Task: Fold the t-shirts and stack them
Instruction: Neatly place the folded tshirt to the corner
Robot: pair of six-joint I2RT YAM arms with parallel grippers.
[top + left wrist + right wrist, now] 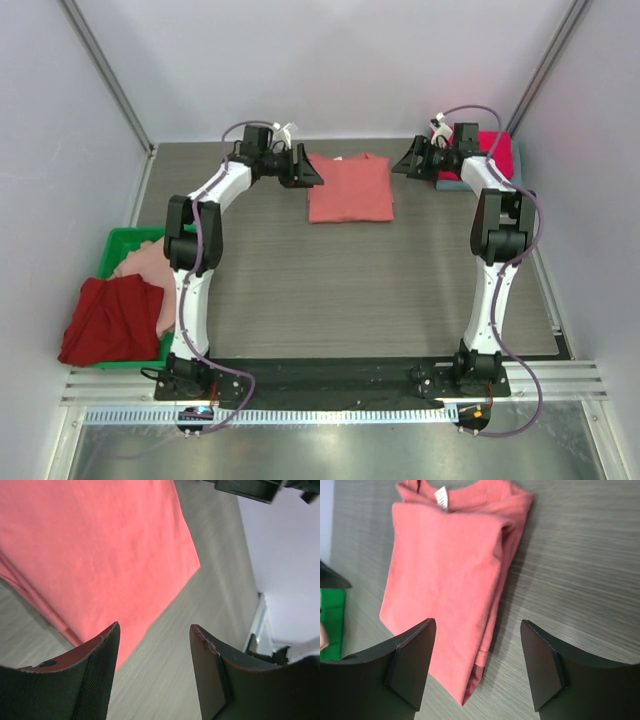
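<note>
I read green bin (122, 242): holds pale pink shirt (142, 264) and dark red shirt (105, 320), the latter spilling over near rim. Folded salmon t-shirt (349, 188) lies well right of bin, farther back. White neck label (441, 497): txt unreadable. Left gripper (155, 630), right gripper (477, 625): jaws wide, nothing held.

- At the far middle of the table (350, 300): a folded t-shirt (348, 190), flat on the tabletop.
- Just left of its far left corner: the left gripper (308, 170).
- To its right, between it and the far right corner: the right gripper (408, 160).
- In the far right corner, behind the right arm: a t-shirt stack (503, 152).
- Beside the table's left edge, toward the near side: a bin (118, 240).
- In the bin: a loose t-shirt (145, 265); in front of it, over the near rim: a second loose t-shirt (105, 320).
</note>
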